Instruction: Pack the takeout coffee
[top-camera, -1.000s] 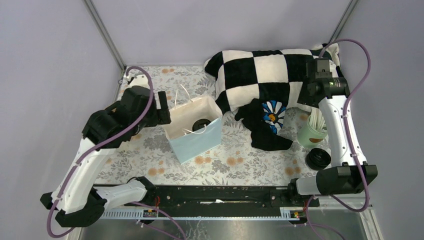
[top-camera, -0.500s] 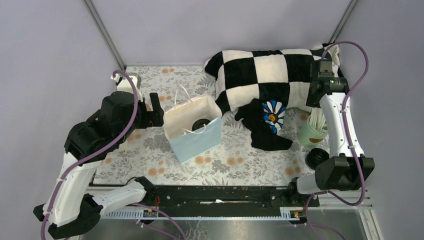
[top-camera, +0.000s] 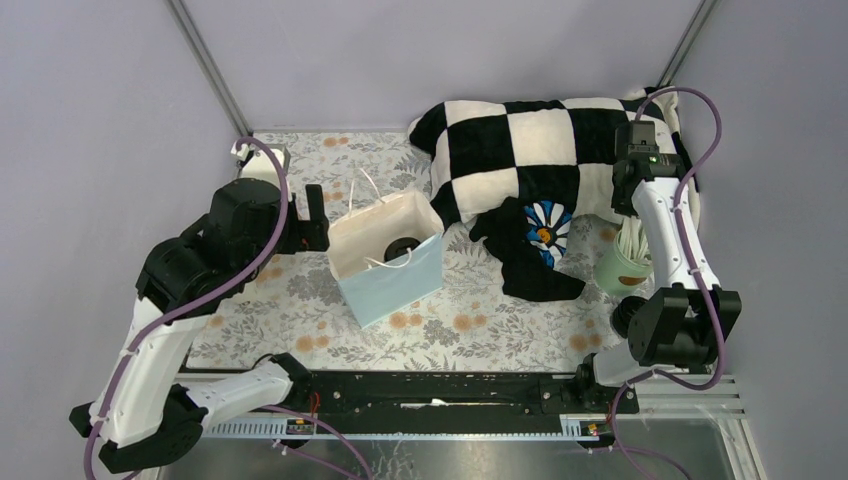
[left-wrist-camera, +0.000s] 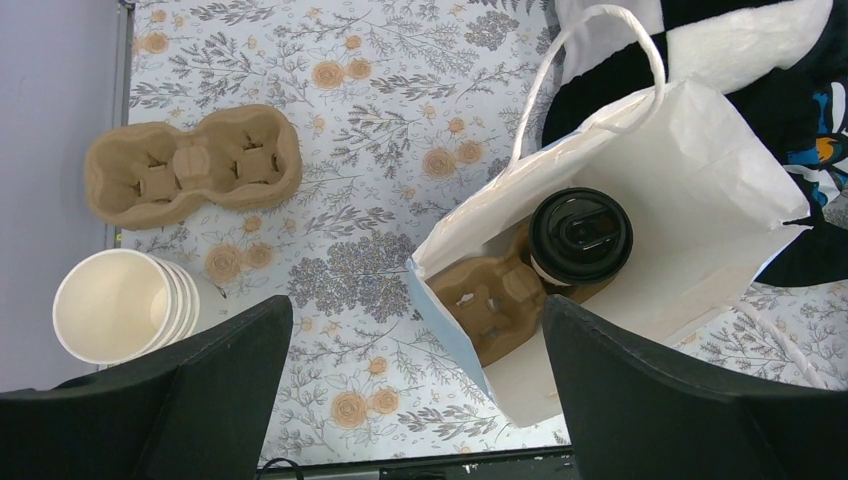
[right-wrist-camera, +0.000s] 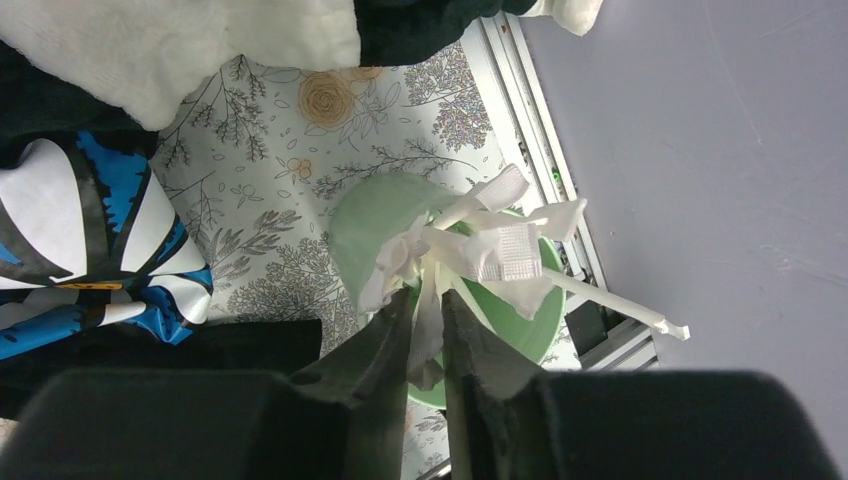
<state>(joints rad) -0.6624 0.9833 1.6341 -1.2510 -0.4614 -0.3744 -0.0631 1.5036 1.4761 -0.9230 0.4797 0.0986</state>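
1. Takeout coffee (left-wrist-camera: 580, 235): a cup with a black lid on, standing upright inside the paper bag (left-wrist-camera: 700, 180). From above, only the lid and a sliver of the cream rim show.
2. It sits in one pocket of a brown cardboard carrier (left-wrist-camera: 495, 300), which lies on the bag's floor. The carrier's other pocket is empty.
3. The bag stands open on the floral table (left-wrist-camera: 380, 80), its mouth up, one cord handle arching over the far edge. Its outside is pale blue and its inside white.
4. The left gripper (left-wrist-camera: 415, 330) hangs above the bag's left edge, touching nothing. Its jaws are spread wide and nothing is between them.
5. Left of the bag, well apart from it, a second cardboard carrier (left-wrist-camera: 190, 165) lies flat and empty. Nearer the arm's base is a stack of cups (left-wrist-camera: 110, 305), cream and lidless.
6. A black-and-white checkered blanket (top-camera: 520, 140) is heaped on the far right part of the table, and its near fold reaches just beside the bag.
7. In front of the blanket, at the table's right edge, a mint-green cup (right-wrist-camera: 365, 225) holds white straws (right-wrist-camera: 500, 250).
8. The right gripper (right-wrist-camera: 427, 310) is over that cup. Its jaws are drawn nearly together, pinching a wrapped straw (right-wrist-camera: 432, 285).
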